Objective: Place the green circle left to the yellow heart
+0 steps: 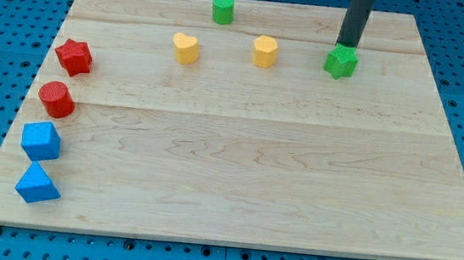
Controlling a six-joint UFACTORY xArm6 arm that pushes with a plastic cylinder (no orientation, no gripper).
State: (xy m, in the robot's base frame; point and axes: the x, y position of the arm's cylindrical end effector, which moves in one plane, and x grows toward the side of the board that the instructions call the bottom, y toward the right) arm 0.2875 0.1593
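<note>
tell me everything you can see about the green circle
The green circle is a short, solid-looking cylinder, matte bright green, standing upright on its flat end near the top edge of the wooden board. Nothing touches it. It sits up and to the right of the yellow heart; my tip is far right.

Eight blocks (223,9) — two per colour.

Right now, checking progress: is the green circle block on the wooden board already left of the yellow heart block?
Not yet. The green circle block sits up and right of the yellow heart block; my tip is at the green star block.
</note>
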